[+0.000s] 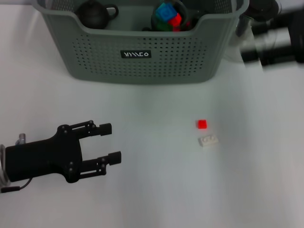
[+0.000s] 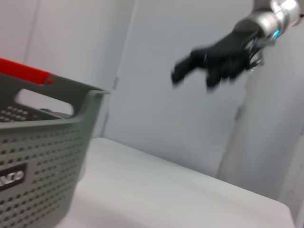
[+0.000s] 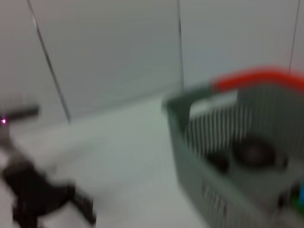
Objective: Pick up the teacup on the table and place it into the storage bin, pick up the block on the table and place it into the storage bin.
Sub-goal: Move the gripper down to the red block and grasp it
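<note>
While the left gripper (image 1: 105, 142) lies at the head view's lower left, fingers spread wide and empty, the right gripper (image 2: 190, 71) appears blurred at upper right; its fingers are open. Storage bin (image 1: 137, 59) occupies top centre. Red block (image 1: 202, 124) sits right of centre, white block (image 1: 208, 140) just below it.

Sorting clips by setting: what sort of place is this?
Probably a lab or test room rather than a home: a plain white table, bare pale wall panels, and only a bin and small blocks laid out.
</note>
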Controlling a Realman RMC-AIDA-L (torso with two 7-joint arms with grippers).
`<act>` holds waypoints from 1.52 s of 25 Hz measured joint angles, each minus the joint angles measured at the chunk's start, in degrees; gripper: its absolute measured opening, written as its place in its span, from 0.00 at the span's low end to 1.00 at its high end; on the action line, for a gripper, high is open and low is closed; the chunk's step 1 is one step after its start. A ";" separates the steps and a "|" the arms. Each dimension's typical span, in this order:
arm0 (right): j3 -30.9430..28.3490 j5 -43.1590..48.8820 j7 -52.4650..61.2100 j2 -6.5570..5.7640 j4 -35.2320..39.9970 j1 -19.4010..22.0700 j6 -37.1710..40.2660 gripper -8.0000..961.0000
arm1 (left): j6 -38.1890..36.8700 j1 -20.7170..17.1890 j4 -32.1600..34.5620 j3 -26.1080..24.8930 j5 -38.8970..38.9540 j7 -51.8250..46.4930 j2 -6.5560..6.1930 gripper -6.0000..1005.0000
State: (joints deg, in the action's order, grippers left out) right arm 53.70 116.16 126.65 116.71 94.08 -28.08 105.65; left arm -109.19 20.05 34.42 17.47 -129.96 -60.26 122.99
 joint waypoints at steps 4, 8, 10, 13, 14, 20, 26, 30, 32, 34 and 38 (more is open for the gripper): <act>2.36 10.18 -1.99 1.30 0.30 -1.07 5.35 0.73 | -0.25 0.72 -0.11 -0.50 -0.33 0.07 -0.26 0.72; 7.45 21.61 -1.42 3.24 -1.26 -4.71 5.48 0.73 | -0.02 0.92 -0.40 -0.68 0.35 -0.05 -0.29 0.72; 11.11 25.16 1.35 3.70 -4.17 -6.87 3.19 0.72 | 0.11 0.91 -0.54 -0.75 1.01 -0.06 -0.15 0.72; 16.01 27.62 7.25 3.54 -10.93 -10.65 -0.75 0.67 | 0.15 0.77 -0.83 -1.14 1.48 0.01 -0.07 0.72; 17.05 28.10 8.22 3.54 -13.26 -11.84 -1.91 0.65 | 0.15 0.73 -0.88 -1.27 1.51 0.07 -0.03 0.72; 26.23 28.87 7.67 3.61 -23.38 -15.21 -11.29 0.57 | 0.20 0.59 -1.32 -2.18 1.55 0.17 0.07 0.72; 31.33 28.71 3.80 3.74 -27.67 -14.85 -18.91 0.56 | 0.83 0.46 -1.37 -2.25 1.56 0.29 0.06 0.72; 31.76 27.49 -0.61 3.80 -30.87 -14.61 -21.95 0.56 | 1.46 0.75 -1.60 -2.27 1.56 0.31 0.10 0.72; 31.79 27.01 -2.83 3.82 -32.96 -14.71 -23.06 0.55 | 1.57 0.84 -1.87 -2.26 1.56 0.32 0.11 0.72; 31.81 26.76 -4.22 3.85 -34.87 -15.05 -23.97 0.55 | 1.61 0.85 -1.92 -2.26 1.56 0.32 0.12 0.72; 31.84 26.62 -4.92 3.82 -37.15 -15.31 -26.19 0.54 | 1.63 0.86 -1.96 -2.26 1.55 0.32 0.15 0.72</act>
State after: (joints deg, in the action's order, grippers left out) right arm 85.54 142.79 121.73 120.53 56.92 -43.39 79.46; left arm -107.56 20.92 32.46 15.20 -128.41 -59.94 123.13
